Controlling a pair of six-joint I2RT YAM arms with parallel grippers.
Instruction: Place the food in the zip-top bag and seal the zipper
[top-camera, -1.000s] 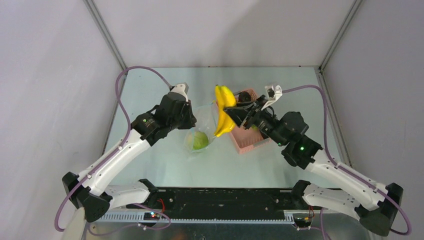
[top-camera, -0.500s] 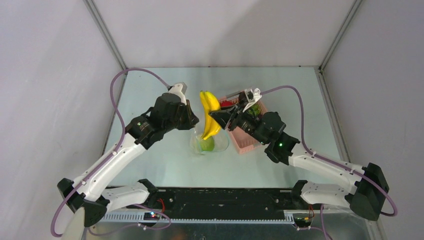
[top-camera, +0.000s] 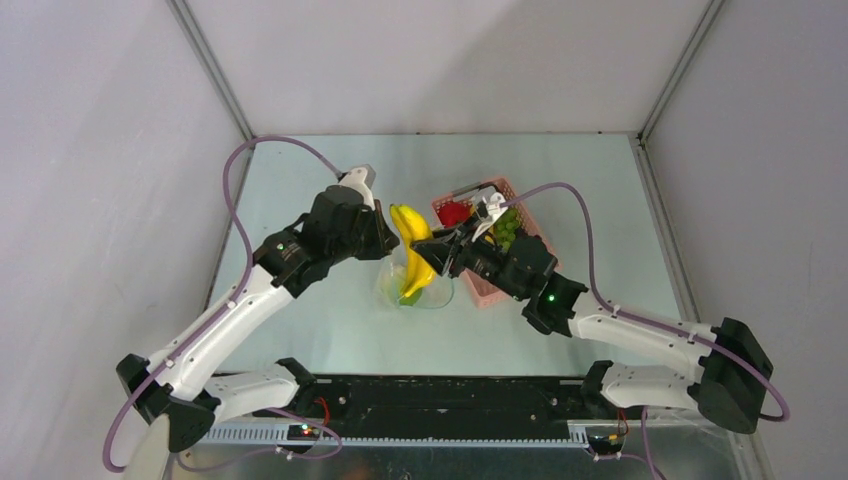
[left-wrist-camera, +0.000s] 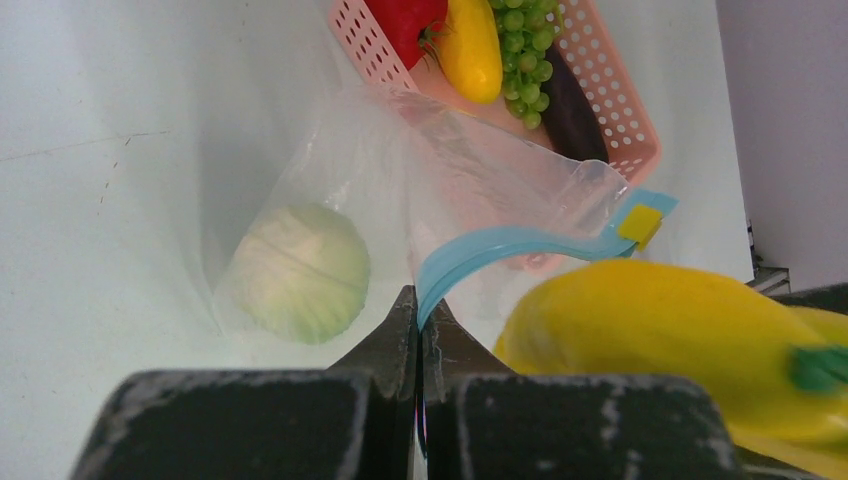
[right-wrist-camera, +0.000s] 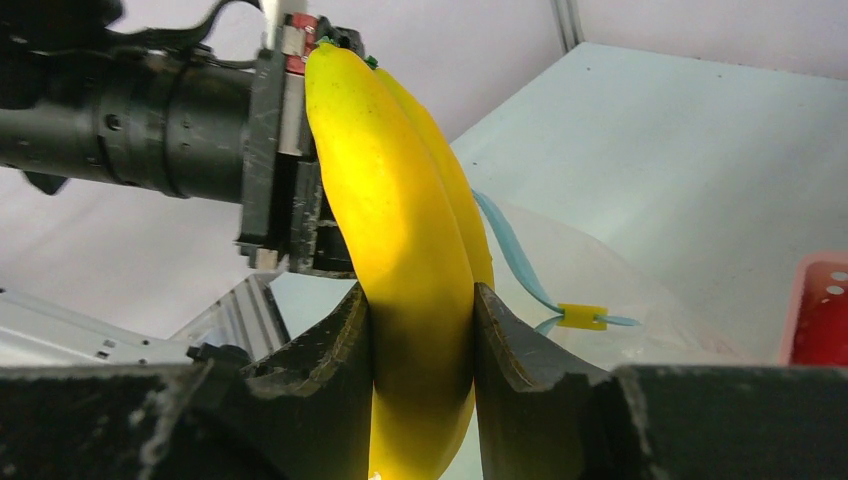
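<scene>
L gripper (left-wrist-camera: 420, 318): jaws closed, pinching the zipper (left-wrist-camera: 500, 245) edge of the zip-top bag (left-wrist-camera: 330, 170); the mouth gapes ahead of the jaws. Cabbage (left-wrist-camera: 298, 272) lies in the bag, ahead-left of the jaws. Banana (top-camera: 412, 250) is upright just right of the L jaws, lower tip at the bag mouth, tight clearance. R gripper (right-wrist-camera: 420, 330): jaws clamp the banana mid-length. Pink basket (left-wrist-camera: 630, 120) is behind the R jaws and holds the grapes (left-wrist-camera: 525, 50). Table (top-camera: 330, 320) bare nearside.

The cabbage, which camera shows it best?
The left wrist view: the cabbage lies whole and unobstructed inside the clear bag. The top external view shows only a green sliver beside the banana; the right wrist view does not show it.
</scene>
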